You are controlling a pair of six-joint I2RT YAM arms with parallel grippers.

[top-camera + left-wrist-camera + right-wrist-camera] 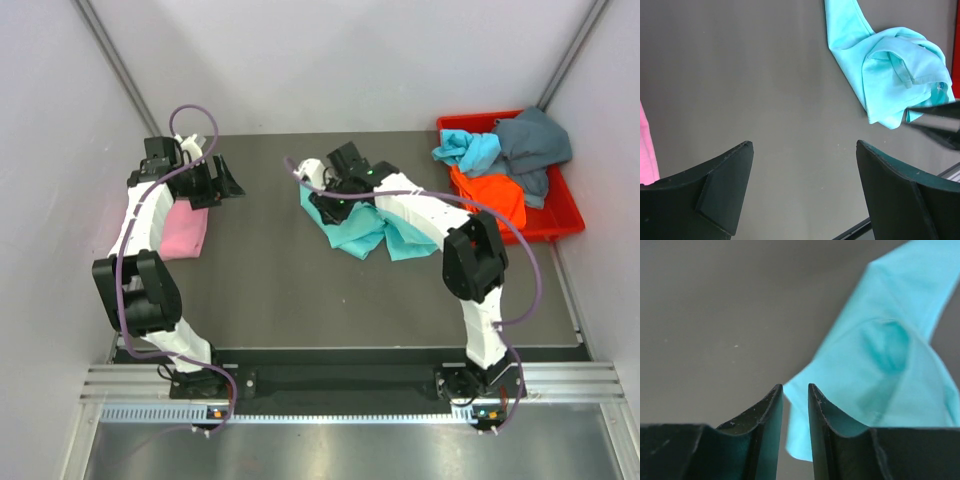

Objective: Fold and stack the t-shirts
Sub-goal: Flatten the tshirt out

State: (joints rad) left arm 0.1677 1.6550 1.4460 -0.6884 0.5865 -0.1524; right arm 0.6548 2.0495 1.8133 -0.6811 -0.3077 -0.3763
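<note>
- Top external: bright, even overhead light. Pale walls [330, 60] look slightly washed out. Shadows beside the arms on the dark table [260, 290] are soft and faint.
- Left wrist: teal t-shirt [890, 70] in sharp focus. Left gripper [805, 145] fingers [725, 175] near-black, slightly soft. No glare.
- Right wrist: right gripper [795, 386] fingers [767, 415] crisp, with thin rim highlights. The teal cloth beyond them is blurred.

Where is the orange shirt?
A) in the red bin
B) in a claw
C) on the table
A: the orange shirt lies in the red bin, off to the right of the table.
</note>
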